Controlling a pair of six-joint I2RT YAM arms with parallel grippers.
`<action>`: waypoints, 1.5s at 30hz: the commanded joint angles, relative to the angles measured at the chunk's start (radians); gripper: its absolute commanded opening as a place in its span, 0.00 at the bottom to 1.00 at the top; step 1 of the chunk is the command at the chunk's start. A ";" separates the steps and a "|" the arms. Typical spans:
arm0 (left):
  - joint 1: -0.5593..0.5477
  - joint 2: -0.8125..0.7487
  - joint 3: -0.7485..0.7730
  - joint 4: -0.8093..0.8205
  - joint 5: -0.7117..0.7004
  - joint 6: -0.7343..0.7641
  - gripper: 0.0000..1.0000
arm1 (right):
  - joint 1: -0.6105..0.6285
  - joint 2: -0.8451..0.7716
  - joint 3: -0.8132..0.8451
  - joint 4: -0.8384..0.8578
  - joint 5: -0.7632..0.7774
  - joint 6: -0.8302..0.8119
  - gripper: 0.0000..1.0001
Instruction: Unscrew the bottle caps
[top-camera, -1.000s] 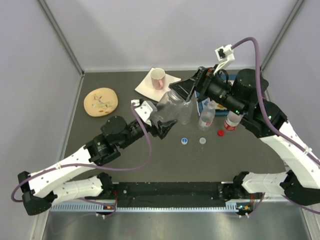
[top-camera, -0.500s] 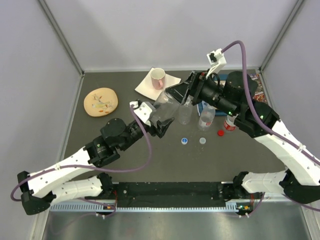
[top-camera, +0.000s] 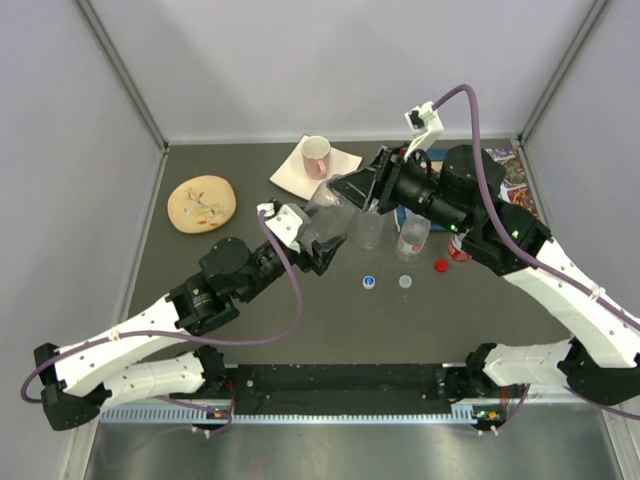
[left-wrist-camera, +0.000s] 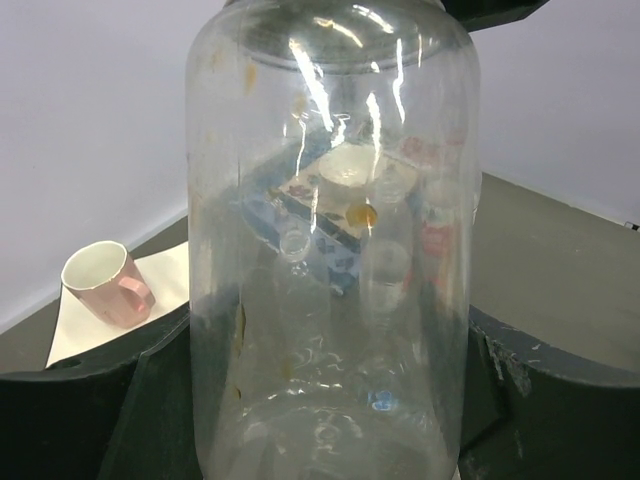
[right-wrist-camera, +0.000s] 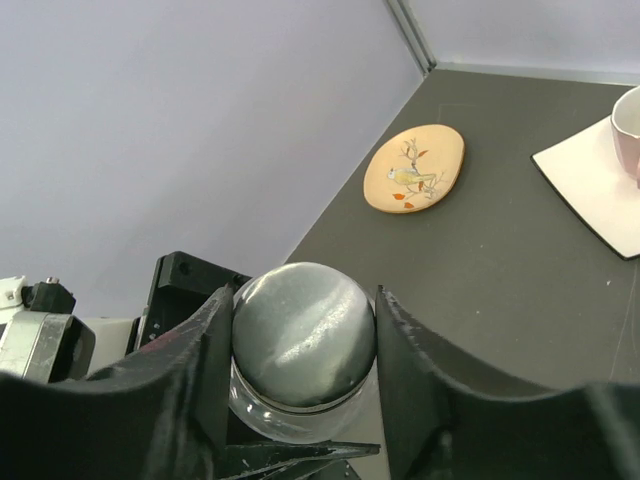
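From above, the left gripper (top-camera: 322, 243) clasps the squat bottle (top-camera: 330, 222), tilted, near the table's middle, with the right gripper (top-camera: 350, 190) at its top; three loose caps (top-camera: 369, 282) lie by the slim bottles (top-camera: 413, 236); the left wrist view shows the jaws part open, pressing the bottle's sides; the right wrist view shows fingers (right-wrist-camera: 200, 370) snug on both sides of the greyish cap (right-wrist-camera: 303, 335); this looks like the last cap, gripped but unturned; next it needs a twist against a steady hold.

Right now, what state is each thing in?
Squat bottle: lifted, tilted, held by left gripper.
Grey cap: still on, clamped by right gripper.
Slim bottles: standing.
Blue cap, white cap, red cap: off, on table.
Mug: upright.
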 joint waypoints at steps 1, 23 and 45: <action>-0.003 -0.020 -0.004 0.079 -0.021 0.006 0.36 | 0.011 0.001 -0.011 0.025 -0.006 0.000 0.21; 0.371 0.029 0.044 0.510 1.269 -0.788 0.40 | -0.007 -0.037 0.025 -0.035 -0.906 -0.446 0.00; 0.375 0.229 0.027 1.206 1.449 -1.355 0.42 | -0.052 -0.031 -0.048 -0.137 -1.224 -0.664 0.00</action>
